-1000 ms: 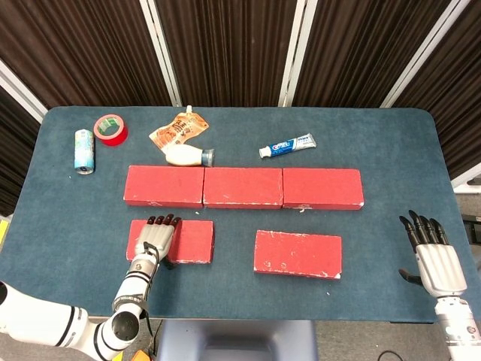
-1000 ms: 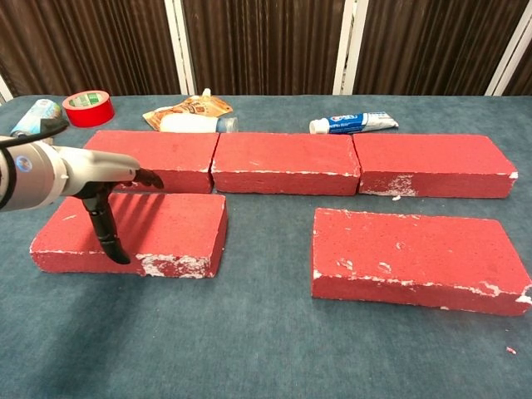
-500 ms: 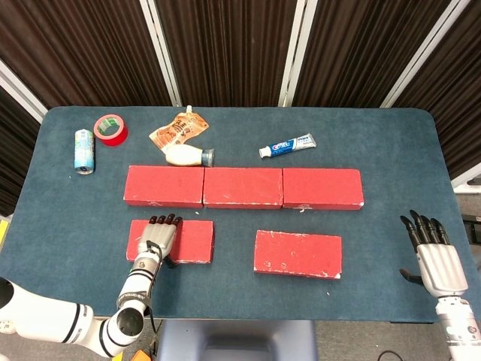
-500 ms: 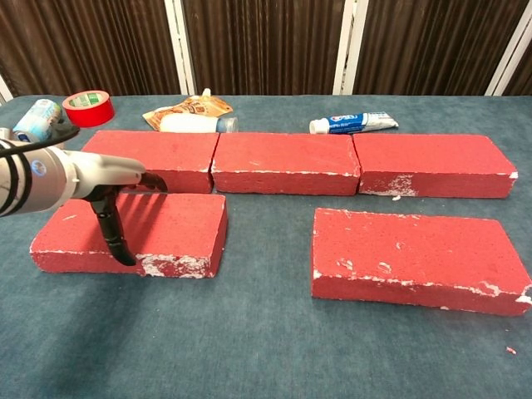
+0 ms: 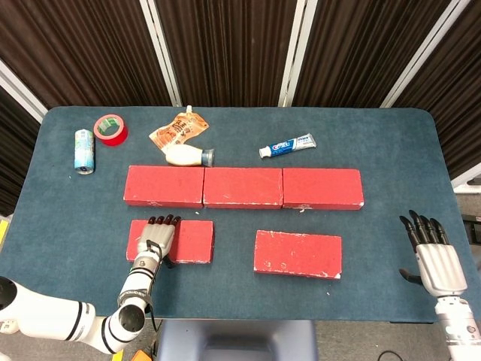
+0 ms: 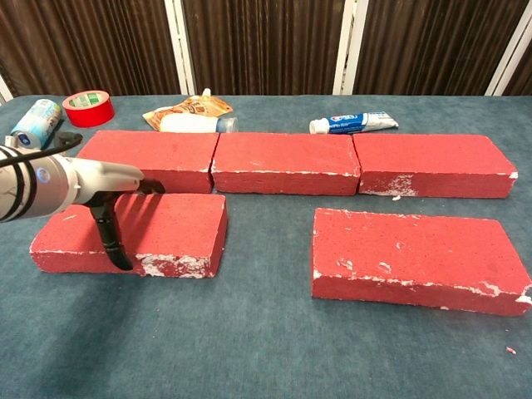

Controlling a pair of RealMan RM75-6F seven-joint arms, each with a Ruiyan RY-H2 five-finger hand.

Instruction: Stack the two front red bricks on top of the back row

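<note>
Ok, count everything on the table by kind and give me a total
Red bricks: 5, first at
Tape roll: 1
Can: 1
Snack pouch: 1
White bottle: 1
Toothpaste tube: 1
Total: 10

Looks like a lab test rig: blue felt-covered table (image 5: 391, 143), dark pleated curtain (image 5: 225, 45) backdrop with white poles.

We saw back row (image 5: 243, 187) across table (image 5: 391, 150) middle. Two front bricks lay before back row: left brick (image 5: 192, 241) under left hand (image 5: 155, 239), right brick (image 5: 297, 254) apart. Tape roll (image 5: 110, 129), can (image 5: 84, 150), pouch (image 5: 179, 128), bottle (image 5: 188, 156), toothpaste tube (image 5: 287, 145) lay behind back row.
</note>
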